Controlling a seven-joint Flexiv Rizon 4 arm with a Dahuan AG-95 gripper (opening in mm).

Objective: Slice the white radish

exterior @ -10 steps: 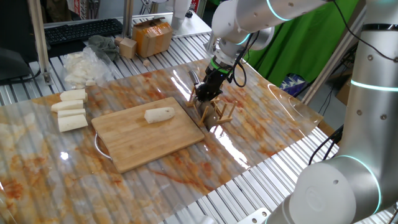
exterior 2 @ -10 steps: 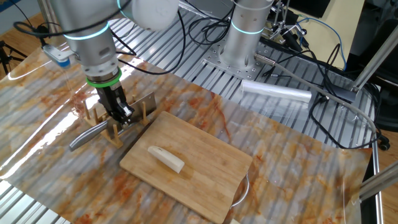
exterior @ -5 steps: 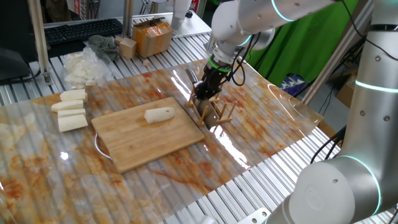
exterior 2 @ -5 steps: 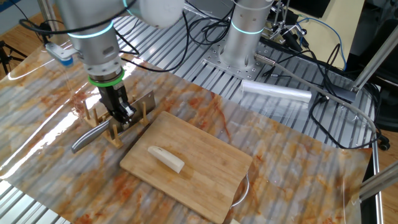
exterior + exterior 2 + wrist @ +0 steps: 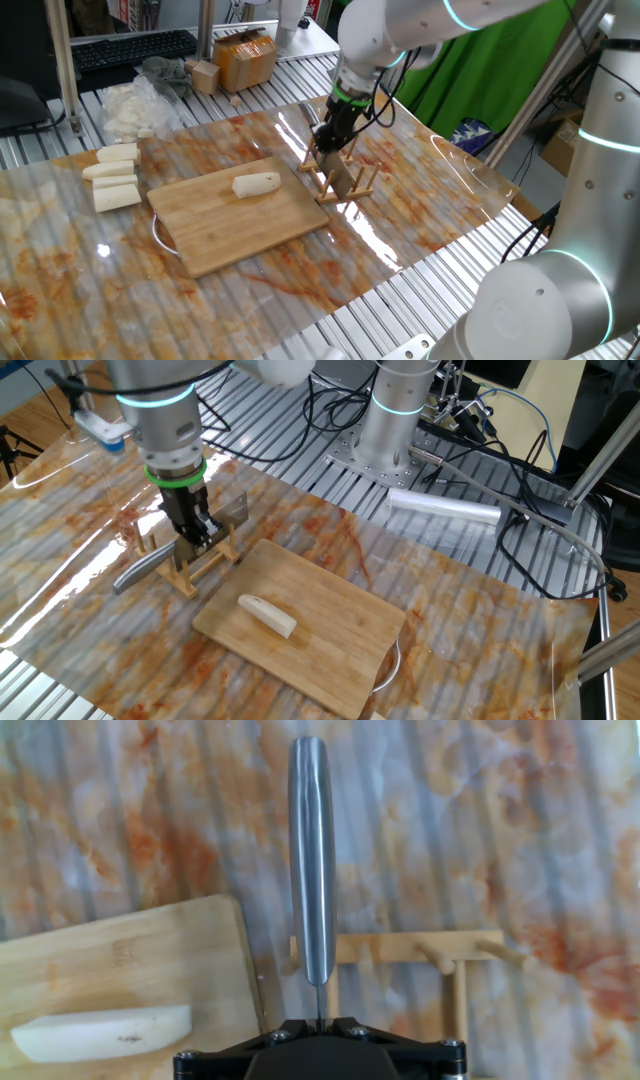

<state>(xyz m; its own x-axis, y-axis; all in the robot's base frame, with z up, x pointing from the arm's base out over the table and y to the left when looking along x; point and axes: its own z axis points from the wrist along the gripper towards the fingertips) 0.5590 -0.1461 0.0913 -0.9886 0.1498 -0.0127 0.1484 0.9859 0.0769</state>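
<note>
Gripper (image 5: 200, 532) clamped on knife (image 5: 150, 560), raised above rack (image 5: 343, 187).
The jaws are closed tight on the knife, gripper pointing down; in the hand view the metal handle (image 5: 312, 860) extends straight out from the gripper, over the wooden rack (image 5: 440, 960). The radish (image 5: 256, 184) lies uncut on its side on the board (image 5: 240, 225), well apart from the gripper. Three longer chunks (image 5: 112, 175) sit off the board.

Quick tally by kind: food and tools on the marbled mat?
White radish on the cutting board: 1
Longer radish chunks: 3
Cutting board: 1
Knife: 1
Wooden knife rack: 1
Total: 7
</note>
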